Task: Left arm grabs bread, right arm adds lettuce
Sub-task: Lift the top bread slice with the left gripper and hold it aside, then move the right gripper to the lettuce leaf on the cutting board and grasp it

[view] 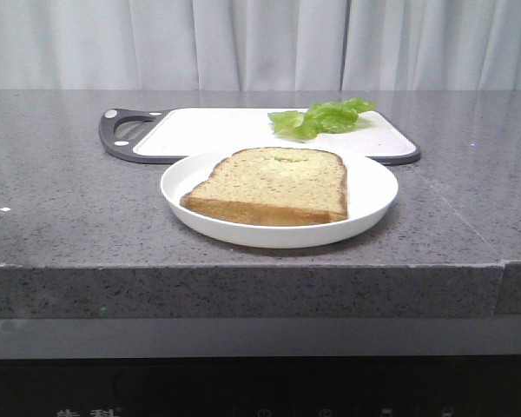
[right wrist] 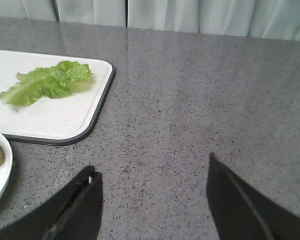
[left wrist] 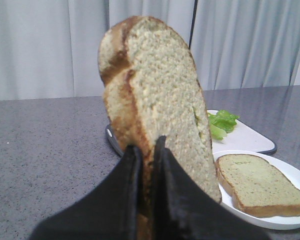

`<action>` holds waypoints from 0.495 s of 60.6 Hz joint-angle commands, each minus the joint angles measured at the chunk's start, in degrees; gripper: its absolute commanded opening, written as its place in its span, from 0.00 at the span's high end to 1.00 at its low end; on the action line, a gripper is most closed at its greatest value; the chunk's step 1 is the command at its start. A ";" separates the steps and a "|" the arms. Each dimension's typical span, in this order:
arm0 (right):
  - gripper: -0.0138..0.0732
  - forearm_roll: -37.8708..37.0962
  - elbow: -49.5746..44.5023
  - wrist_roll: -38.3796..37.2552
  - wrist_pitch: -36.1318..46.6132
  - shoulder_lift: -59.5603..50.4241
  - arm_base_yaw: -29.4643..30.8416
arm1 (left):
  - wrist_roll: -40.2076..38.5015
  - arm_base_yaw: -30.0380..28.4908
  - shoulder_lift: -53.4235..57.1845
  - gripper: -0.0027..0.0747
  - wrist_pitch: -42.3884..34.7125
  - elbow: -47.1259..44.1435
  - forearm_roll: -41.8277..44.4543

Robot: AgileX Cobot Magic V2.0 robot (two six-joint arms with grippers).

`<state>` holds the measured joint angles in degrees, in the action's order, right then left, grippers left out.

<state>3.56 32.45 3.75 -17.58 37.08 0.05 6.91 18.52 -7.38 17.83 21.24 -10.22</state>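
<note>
Bread [left wrist: 160, 100] pinched upright in left gripper [left wrist: 146, 145], lettuce [right wrist: 45, 82] lying on cutting board [right wrist: 50, 120], right gripper [right wrist: 152, 200] wide open, empty, well apart; next, probably reaching for lettuce.

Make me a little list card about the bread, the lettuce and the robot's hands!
held bread: slice pinched upright between the left gripper's fingers
plate bread: another slice lying flat on the white plate
lettuce: lying on the white cutting board, untouched
right gripper: fingers wide apart, holding nothing, above the grey counter beside the board
</note>
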 commanded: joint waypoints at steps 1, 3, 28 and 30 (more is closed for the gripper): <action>0.29 -0.38 6.10 2.04 3.28 6.97 -1.51 | -0.13 -0.04 -0.49 0.99 -5.75 1.59 -0.35; 0.29 -0.38 7.89 2.72 3.04 9.78 -2.59 | -0.13 -0.04 -0.49 0.99 -5.75 1.59 -0.35; 0.29 -0.38 34.16 5.47 -4.07 41.54 -13.30 | -0.13 -0.04 -0.49 0.99 -5.75 1.59 -0.35; 0.29 -0.38 35.90 5.76 -5.00 43.78 -13.48 | -0.13 -0.04 -0.49 0.99 -5.75 1.59 -0.35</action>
<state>3.56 62.42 8.57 -23.85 78.22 -12.87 6.91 18.52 -7.38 17.61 21.24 -10.22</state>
